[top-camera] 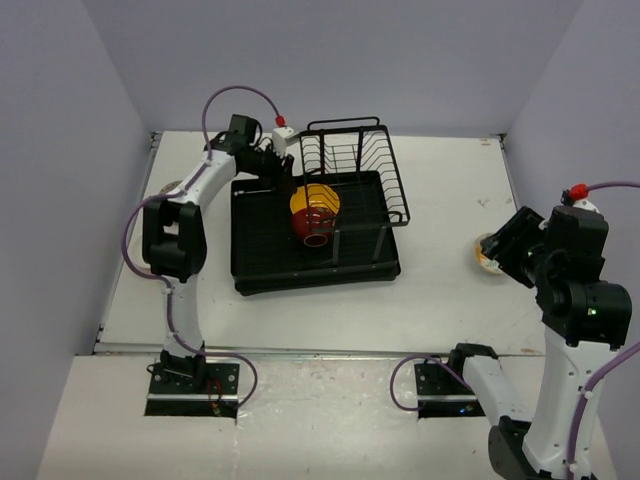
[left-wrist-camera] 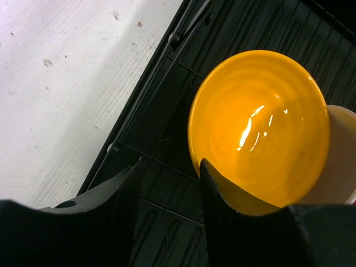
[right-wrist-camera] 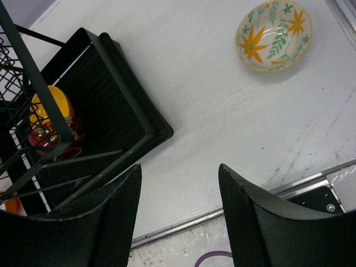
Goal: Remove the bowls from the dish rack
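Top view overhead from behind; both wrists look down; all share dish rack (top-camera: 268,255).

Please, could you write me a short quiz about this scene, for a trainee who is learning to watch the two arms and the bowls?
1. True or false: the flowered bowl stands in the dish rack.
2. Which bowl fills the left wrist view, close to the left gripper? A. a blue bowl; B. the yellow bowl; C. a green bowl.
3. Fill in: the right gripper hangs over the table with its jaws ___.
Key: 1. False, it lies on the table. 2. B. 3. Open, holding nothing.
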### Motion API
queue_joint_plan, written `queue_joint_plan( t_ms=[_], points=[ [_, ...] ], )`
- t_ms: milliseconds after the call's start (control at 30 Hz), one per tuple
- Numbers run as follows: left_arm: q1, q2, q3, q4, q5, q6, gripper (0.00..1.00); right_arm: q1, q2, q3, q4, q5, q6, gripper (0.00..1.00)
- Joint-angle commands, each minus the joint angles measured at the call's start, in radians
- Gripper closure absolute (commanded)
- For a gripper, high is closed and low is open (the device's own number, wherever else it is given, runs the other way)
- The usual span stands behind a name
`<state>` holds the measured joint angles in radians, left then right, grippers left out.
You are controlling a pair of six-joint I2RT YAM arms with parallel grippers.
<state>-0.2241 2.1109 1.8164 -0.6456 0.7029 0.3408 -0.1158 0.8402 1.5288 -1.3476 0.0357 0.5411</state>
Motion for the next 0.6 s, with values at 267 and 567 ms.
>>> queue_joint_plan(
  t_ms=[267,567],
  points=[
    [-0.026,-0.095,-0.062,0.018,0.006,0.014,0.53,0.005,-0.027,-0.015,-0.050,0.018,-0.004,0.41],
    [-0.057,-0.111,-0.135,-0.012,0.026,0.036,0.53,0.007,-0.021,-0.012,-0.041,0.007,0.003,0.41]
  ],
)
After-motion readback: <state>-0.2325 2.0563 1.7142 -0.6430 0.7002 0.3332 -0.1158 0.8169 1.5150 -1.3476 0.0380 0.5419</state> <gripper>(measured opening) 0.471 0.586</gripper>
